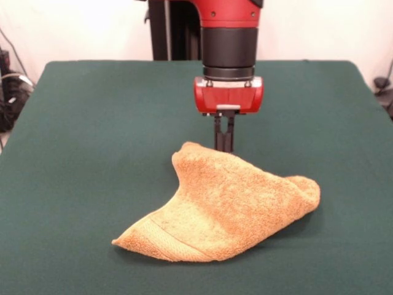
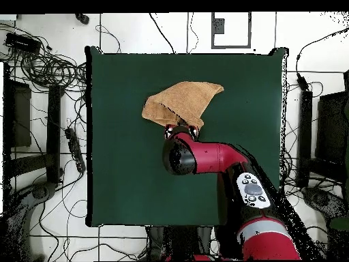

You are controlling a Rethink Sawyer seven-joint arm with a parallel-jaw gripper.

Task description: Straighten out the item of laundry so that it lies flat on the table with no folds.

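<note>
Though still folded, towel [image 1: 230, 209] long axis across table [image 1: 73, 153], gripper [image 1: 223, 146] fingers together behind it.

Robotics lab. Red-and-black industrial arm [image 2: 225, 160] mounted at 6 o'clock edge of green-covered counter [image 2: 123, 164]. Tangled black cables [image 2: 48, 68] strewn over pale tiled floor [image 2: 123, 31], thickest toward 10 o'clock. Dark equipment racks [image 2: 20, 116] flank counter at 9 and 3 o'clock. Plain white wall [image 1: 73, 31] behind rig.

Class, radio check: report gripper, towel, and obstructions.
Gripper low behind towel, fingers close together. Towel folded, bunched, not flat on table. Nothing else on the table.
</note>
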